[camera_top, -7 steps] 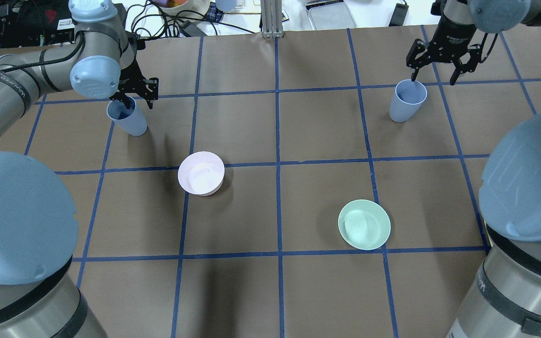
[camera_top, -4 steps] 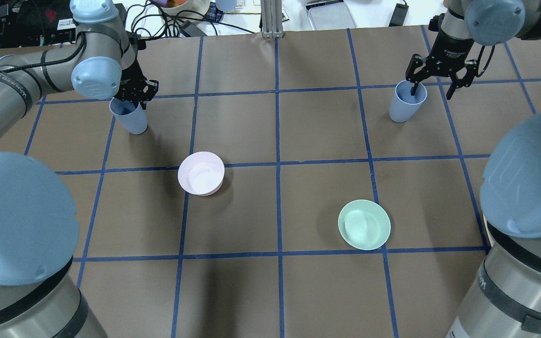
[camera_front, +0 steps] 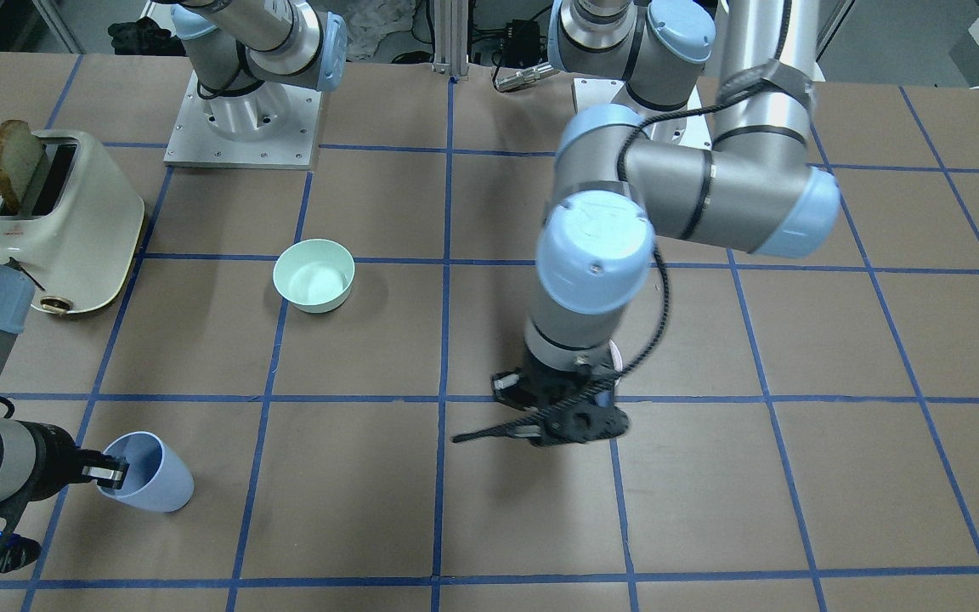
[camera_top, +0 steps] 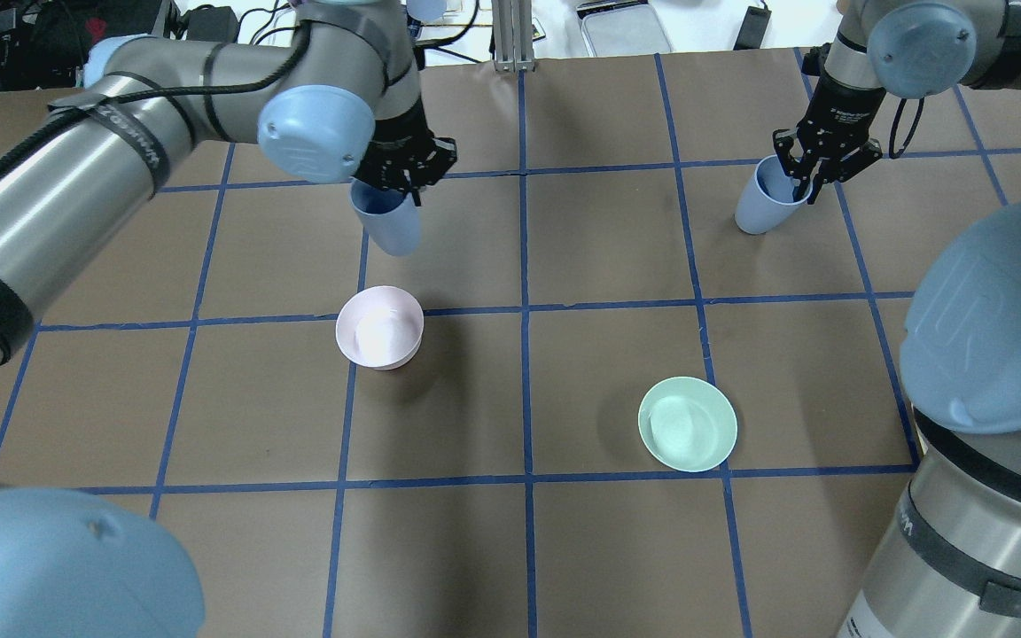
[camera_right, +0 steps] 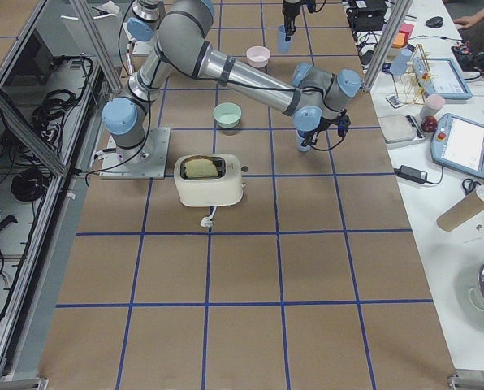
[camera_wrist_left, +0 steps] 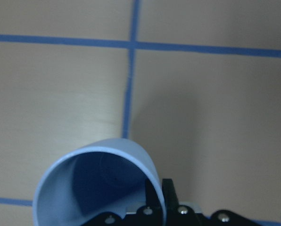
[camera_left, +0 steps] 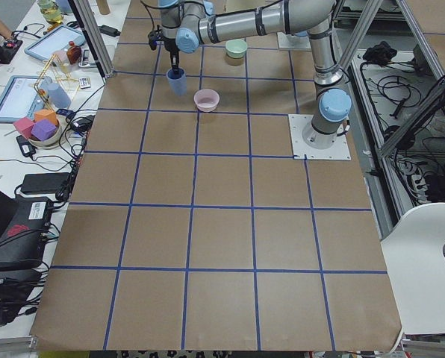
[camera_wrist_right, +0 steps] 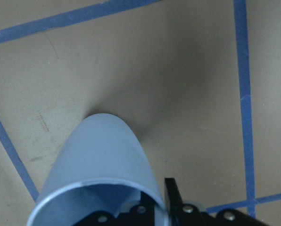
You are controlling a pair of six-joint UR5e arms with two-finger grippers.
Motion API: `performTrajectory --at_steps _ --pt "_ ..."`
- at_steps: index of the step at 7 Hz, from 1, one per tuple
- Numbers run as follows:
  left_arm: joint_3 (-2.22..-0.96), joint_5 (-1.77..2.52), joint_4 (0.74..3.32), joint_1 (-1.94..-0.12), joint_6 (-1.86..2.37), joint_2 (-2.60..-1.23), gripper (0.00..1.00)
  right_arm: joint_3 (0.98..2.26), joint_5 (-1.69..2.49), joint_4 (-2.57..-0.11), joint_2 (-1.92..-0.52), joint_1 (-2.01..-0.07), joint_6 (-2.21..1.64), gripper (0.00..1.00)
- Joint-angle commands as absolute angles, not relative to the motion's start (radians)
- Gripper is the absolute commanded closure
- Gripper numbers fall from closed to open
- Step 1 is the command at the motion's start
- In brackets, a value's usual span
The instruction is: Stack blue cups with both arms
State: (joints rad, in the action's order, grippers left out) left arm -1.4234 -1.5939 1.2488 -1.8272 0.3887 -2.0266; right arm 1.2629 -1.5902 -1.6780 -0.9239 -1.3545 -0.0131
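Note:
My left gripper (camera_top: 397, 188) is shut on the rim of one blue cup (camera_top: 389, 226) and holds it a little above the table, beyond the pink bowl. In the left wrist view one finger (camera_wrist_left: 168, 190) is outside the cup's (camera_wrist_left: 98, 183) wall and one is inside. My right gripper (camera_top: 801, 186) is closing on the rim of the other blue cup (camera_top: 759, 206) at the far right. That cup (camera_front: 149, 472) leans in the front-facing view, its base near the table. The right wrist view shows the fingers astride its cup's wall.
A pale pink bowl (camera_top: 379, 326) stands left of the middle and a mint-green bowl (camera_top: 687, 423) nearer, on the right. A cream toaster (camera_front: 56, 225) with bread stands on my right side. Blue tape lines grid the brown table (camera_top: 519, 549).
My left gripper closed on its cup and carried it right, toward the table's middle. My right gripper lowered and is closing on the rim of its cup, which now leans.

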Motion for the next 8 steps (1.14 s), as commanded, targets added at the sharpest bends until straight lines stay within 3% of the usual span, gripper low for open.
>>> performTrajectory --at_steps 1,3,5,7,8 --pt "-1.503 -1.498 1.258 -1.986 0.565 -2.028 1.0 1.244 -1.588 -1.636 -0.943 -1.353 -0.021 1.0" --pt "-1.626 -1.502 1.195 -2.039 0.633 -2.028 1.0 1.192 -1.575 -1.481 -1.03 -1.353 -0.021 1.0" --pt "-1.628 -1.503 1.174 -2.034 0.617 -2.014 0.01 1.193 -1.566 -1.378 -1.112 -1.354 -0.025 1.0" --pt "-1.547 -1.512 1.227 -1.981 0.551 -1.956 0.0 1.196 -1.488 -1.344 -1.144 -1.368 -0.063 1.0" --pt "-1.458 -1.509 1.397 -1.901 0.479 -1.909 0.0 1.197 -1.458 -1.28 -1.166 -1.377 -0.063 1.0"
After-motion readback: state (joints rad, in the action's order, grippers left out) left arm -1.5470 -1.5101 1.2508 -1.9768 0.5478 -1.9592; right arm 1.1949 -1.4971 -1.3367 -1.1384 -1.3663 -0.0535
